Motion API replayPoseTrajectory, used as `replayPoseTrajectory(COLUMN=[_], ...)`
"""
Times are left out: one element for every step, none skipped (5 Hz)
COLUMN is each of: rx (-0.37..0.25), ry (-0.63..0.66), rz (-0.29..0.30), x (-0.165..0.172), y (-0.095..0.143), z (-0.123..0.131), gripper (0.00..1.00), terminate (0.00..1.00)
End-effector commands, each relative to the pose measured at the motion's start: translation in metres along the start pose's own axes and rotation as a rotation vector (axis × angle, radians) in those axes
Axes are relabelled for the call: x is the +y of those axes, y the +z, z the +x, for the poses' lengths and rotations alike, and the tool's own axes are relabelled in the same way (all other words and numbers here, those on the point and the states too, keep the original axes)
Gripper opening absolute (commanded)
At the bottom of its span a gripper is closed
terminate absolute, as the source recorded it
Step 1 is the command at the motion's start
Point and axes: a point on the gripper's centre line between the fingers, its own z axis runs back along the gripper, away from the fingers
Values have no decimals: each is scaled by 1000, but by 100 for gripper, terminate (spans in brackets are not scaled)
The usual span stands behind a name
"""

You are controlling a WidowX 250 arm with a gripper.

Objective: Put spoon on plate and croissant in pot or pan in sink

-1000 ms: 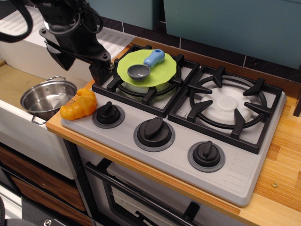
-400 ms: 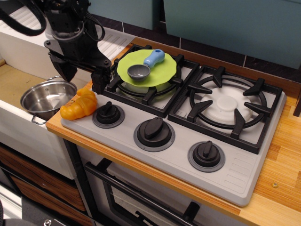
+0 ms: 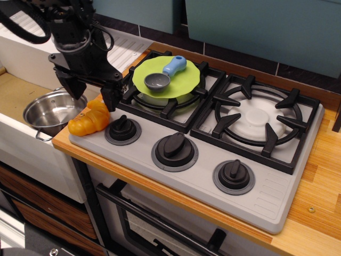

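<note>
The spoon (image 3: 164, 74) lies on the green plate (image 3: 189, 82), which rests on the burner grate (image 3: 165, 106) at upper centre of the frame, grey bowl toward the lower left and blue handle toward the upper right. The croissant (image 3: 89, 118) sits at the left corner of the grey stove top (image 3: 202, 176), just beside the nearest knob (image 3: 122, 128), while the steel pot (image 3: 50, 112) stands in the sink (image 3: 16, 96) at the left edge. The black hand (image 3: 89, 95) hangs at upper left directly above the croissant with its two fingers spread apart, one on the pot side and one on the grate side, gripping nothing.
</note>
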Motion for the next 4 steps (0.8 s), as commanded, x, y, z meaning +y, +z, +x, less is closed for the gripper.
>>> replayPoseTrajectory(rx=[-37, -40, -51, -54], ry=[11, 24, 36, 44], rz=[15, 5, -7, -20], x=[2, 1, -1, -2], y=[0, -8, -16, -21], z=[-4, -11, -18, -23], gripper=[100, 100, 100, 100], terminate=[0, 0, 0, 0])
